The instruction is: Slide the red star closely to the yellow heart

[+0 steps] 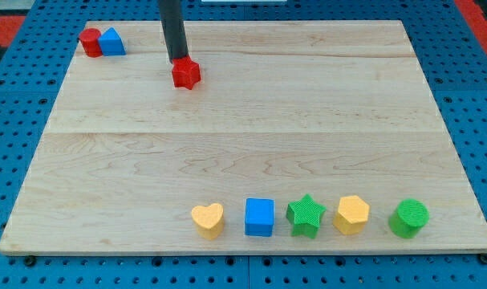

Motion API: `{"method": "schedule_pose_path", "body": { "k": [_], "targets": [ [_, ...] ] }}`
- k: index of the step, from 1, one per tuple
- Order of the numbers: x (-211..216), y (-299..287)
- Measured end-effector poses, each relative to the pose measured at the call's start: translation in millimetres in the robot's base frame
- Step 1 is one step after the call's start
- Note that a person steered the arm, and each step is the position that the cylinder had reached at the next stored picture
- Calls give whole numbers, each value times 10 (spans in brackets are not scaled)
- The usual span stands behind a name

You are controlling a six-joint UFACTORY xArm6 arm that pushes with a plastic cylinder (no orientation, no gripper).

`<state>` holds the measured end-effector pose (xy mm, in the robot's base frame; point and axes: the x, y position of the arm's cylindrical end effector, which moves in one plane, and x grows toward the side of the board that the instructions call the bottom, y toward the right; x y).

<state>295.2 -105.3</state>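
The red star (186, 74) lies near the view's top, left of centre, on the wooden board (243, 136). My tip (179, 60) touches the star's upper left edge, with the dark rod rising out of the view's top. The yellow heart (208, 217) lies near the view's bottom edge, slightly left of centre, far below the star.
A red cylinder (90, 41) and a blue block (111, 41) sit together at the top left corner. Right of the heart, along the bottom, stand a blue cube (259, 216), a green star (306, 214), a yellow hexagon (352, 214) and a green cylinder (408, 217).
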Motion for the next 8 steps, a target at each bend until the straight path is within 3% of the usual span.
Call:
{"method": "schedule_pose_path", "body": {
  "k": [5, 8],
  "targets": [
    [546, 138],
    [858, 773]
  ]
}}
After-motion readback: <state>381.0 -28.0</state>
